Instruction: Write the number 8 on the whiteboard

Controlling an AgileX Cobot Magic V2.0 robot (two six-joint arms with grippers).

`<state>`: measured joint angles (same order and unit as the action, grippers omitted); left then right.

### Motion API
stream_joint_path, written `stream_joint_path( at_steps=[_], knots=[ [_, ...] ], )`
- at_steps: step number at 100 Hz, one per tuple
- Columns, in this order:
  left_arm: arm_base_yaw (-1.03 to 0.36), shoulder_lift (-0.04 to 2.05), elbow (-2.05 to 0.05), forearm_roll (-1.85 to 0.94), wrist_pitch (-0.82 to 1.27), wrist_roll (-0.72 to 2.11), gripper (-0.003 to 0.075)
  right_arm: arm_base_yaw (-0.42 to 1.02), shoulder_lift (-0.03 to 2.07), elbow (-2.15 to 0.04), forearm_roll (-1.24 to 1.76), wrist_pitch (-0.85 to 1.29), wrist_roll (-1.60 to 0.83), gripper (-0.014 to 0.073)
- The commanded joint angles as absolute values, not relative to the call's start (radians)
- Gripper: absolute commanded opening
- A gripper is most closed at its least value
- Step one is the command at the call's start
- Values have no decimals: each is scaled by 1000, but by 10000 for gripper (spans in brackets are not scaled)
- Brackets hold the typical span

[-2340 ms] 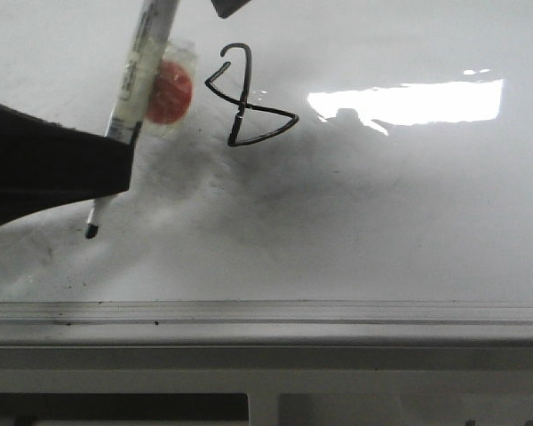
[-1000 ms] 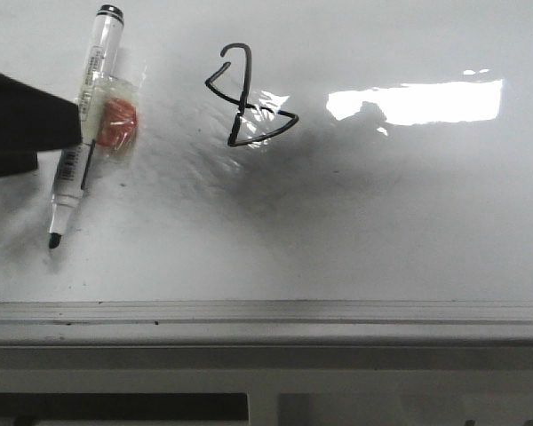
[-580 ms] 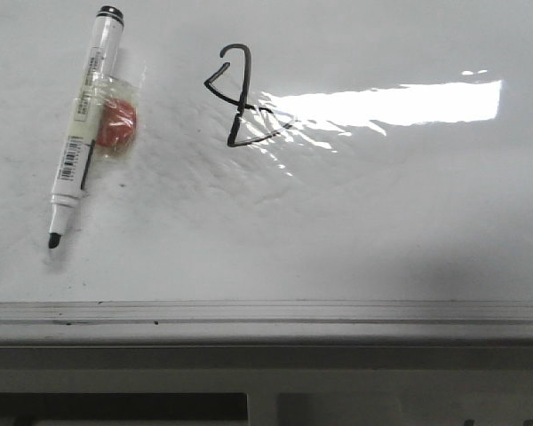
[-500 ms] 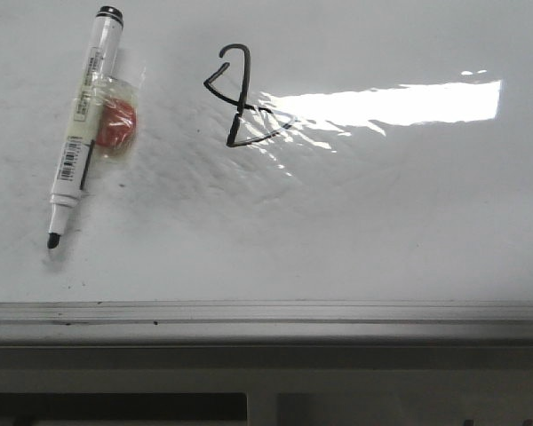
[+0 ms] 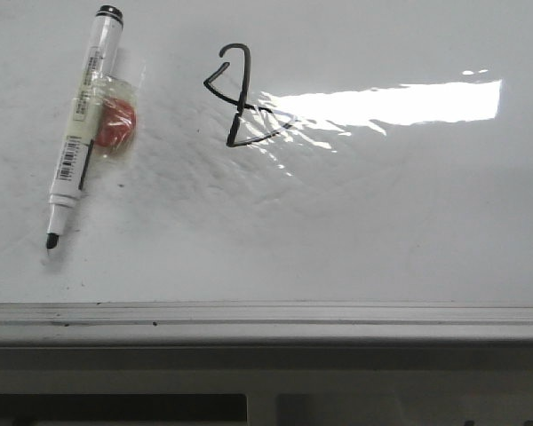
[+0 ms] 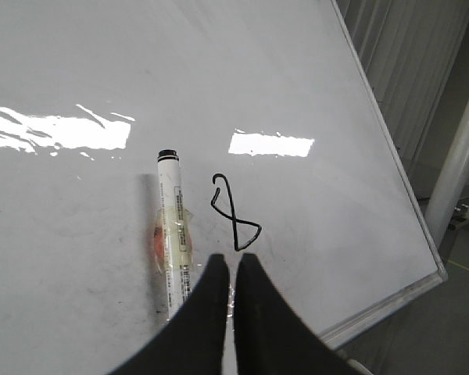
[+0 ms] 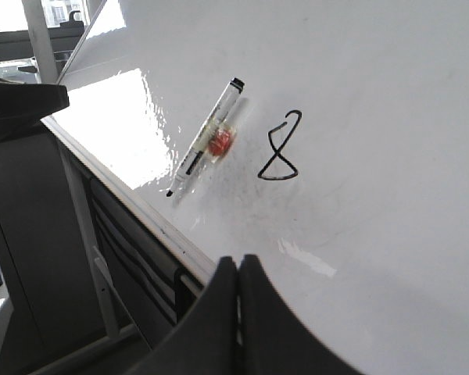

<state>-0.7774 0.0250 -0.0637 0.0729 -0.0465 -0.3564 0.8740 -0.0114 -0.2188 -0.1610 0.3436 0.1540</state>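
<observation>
A thin black number 8 point(image 5: 242, 98) is drawn on the whiteboard point(image 5: 382, 222); it also shows in the left wrist view point(image 6: 233, 220) and the right wrist view point(image 7: 281, 147). A white marker pen point(image 5: 78, 133) with an orange disc taped to it lies flat on the board left of the 8, tip uncapped and pointing to the board's near edge. My left gripper point(image 6: 228, 260) is slightly open and empty, raised above the board near the pen point(image 6: 173, 226). My right gripper point(image 7: 238, 261) is shut and empty over the board's near edge. Neither gripper shows in the front view.
The grey metal frame edge point(image 5: 266, 312) runs along the near side of the board. A bright light reflection point(image 5: 382, 105) lies right of the 8. A dark cabinet and a white stand point(image 7: 86, 258) sit below the board's edge.
The left gripper held the pen upright, laid it flat on the board left of the 8, let go and withdrew out of the front view. The pen now lies still.
</observation>
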Motion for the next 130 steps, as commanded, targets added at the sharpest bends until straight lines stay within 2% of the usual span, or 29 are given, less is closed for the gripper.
stream_joint_path(
  at_steps=[1,51,64,91,106,130],
  knots=[
    [-779,36,-91,73,-118,-359,-20,875,13,-236,-174,271,144,-69],
    [-748,28,-52,77,-118,-359,-20,875,13,-229,-174,270,144,-69],
    [-620,-36,36,85,-120,-352,-20,875,13,-229,-174,270,144,-69],
    [-275,-32,34,90,0,-189,-20,875,13,-229,-172,267,144,-69],
    [-115,-32,34,31,143,-175,-20,875,13,-229,-172,267,144,-69],
    [9,-33,34,25,288,-76,-20,875,13,-229,-172,267,144,-69]
  ],
)
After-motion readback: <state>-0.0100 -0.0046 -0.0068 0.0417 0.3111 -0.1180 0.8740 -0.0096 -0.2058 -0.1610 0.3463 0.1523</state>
